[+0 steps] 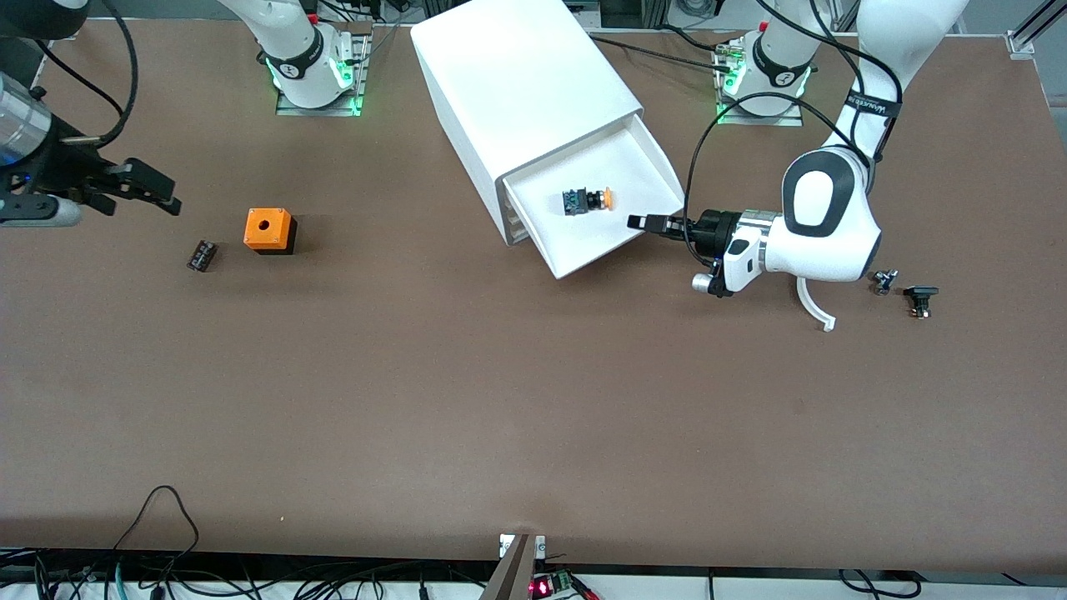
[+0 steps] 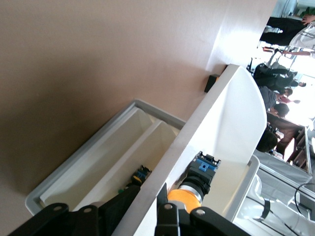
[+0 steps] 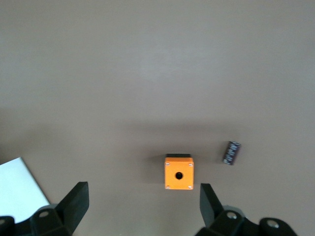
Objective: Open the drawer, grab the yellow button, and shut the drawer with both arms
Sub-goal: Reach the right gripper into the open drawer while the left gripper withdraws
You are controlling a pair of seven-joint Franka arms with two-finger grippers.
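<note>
The white cabinet (image 1: 517, 83) stands aslant near the arms' bases. Its top drawer (image 1: 596, 246) is pulled out toward the front camera. The button (image 1: 588, 201), with orange cap and black-and-blue body, lies on its side in the drawer. My left gripper (image 1: 638, 222) is at the drawer's front wall. In the left wrist view it (image 2: 148, 191) straddles that wall (image 2: 197, 132) and is starting to open, one finger inside right next to the button's cap (image 2: 184, 200). My right gripper (image 1: 142, 187) moves open and empty above the table at the right arm's end; it also shows in the right wrist view (image 3: 142, 196).
An orange cube with a hole (image 1: 268, 229) and a small black part (image 1: 202, 255) lie near the right gripper. Two small black parts (image 1: 884, 281) (image 1: 920, 298) and a white curved piece (image 1: 815, 307) lie beside the left arm. A lower drawer (image 2: 113, 147) holds small parts.
</note>
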